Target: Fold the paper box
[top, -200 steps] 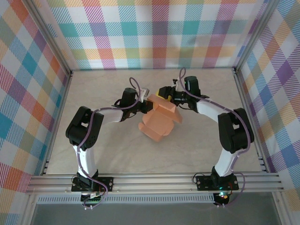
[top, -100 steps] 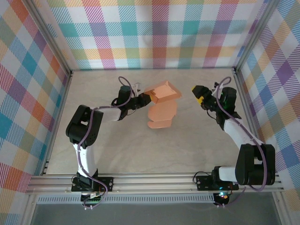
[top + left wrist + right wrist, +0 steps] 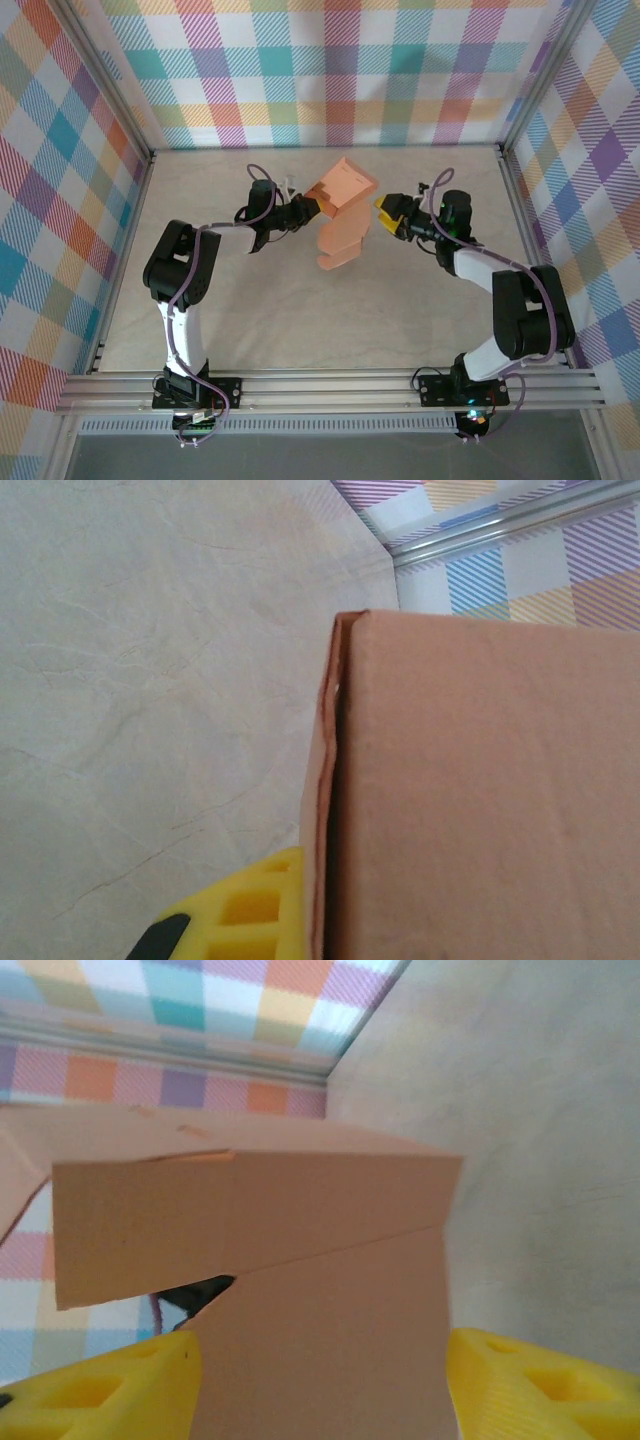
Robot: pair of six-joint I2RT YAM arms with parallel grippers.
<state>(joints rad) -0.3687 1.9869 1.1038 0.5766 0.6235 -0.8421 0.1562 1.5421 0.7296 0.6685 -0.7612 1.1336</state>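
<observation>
**Paper box clamped in my left jaws, my right jaws apart just beside it**

The paper box (image 3: 343, 200) is salmon-orange card, partly folded. It sits between my two sets of jaws, with a boxed corner uppermost and a loose flap hanging lower. My left jaws are closed tight on the edge nearest them. In the left wrist view a broad card panel (image 3: 480, 800) lies flat against my yellow finger (image 3: 245, 915).

My right jaws stand apart and point at the box's other side from just beside it. From that wrist, a card panel (image 3: 320, 1330) spans the gap between my yellow fingers (image 3: 110, 1390). I cannot tell whether they touch it.

The pale marbled surface (image 3: 250, 300) lies beneath both jaws, and the plaid wall (image 3: 330, 70) stands beyond them.
</observation>
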